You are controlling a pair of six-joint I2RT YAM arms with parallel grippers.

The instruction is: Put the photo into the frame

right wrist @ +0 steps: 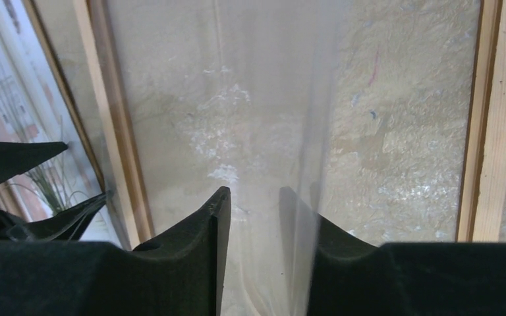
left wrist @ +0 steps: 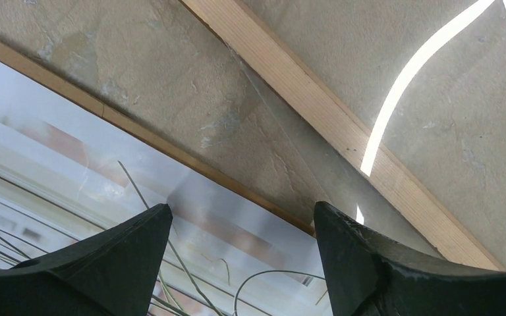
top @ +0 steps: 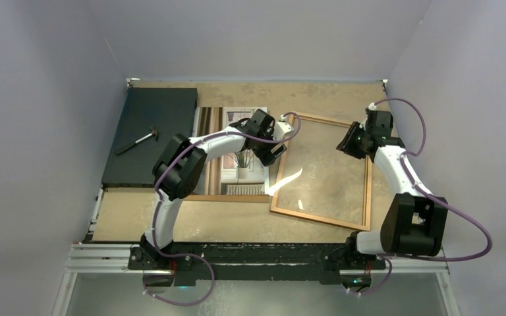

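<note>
Top external view: photo outside the frame, clear pane in the way

The photo (top: 242, 172) lies flat on a brown board (top: 227, 197) at 9 o'clock of the frame (top: 319, 219), just beside its left rail and not inside it. The left gripper (left wrist: 240, 217) hovers over the photo's edge nearest the frame, fingers spread wide with nothing between them. The right gripper (right wrist: 253, 204) hangs over the frame's 2 o'clock part. A clear pane (right wrist: 270, 99) runs up through the narrow gap between its fingers, but I cannot tell whether they pinch it.

My judgement of the risks:

- **Creasing:** the print is thin and flat, so fingertips closing on its edge may skid off, crease it, or catch the board with it.
- **Snagging:** moved toward 3 o'clock, the print could butt against the left rail and buckle.
- **Pane slip:** if the pane is loosely held, it may slide down onto the rail or the print.
- **Arm contact:** the grippers are well apart, so they are unlikely to touch for now.
</note>
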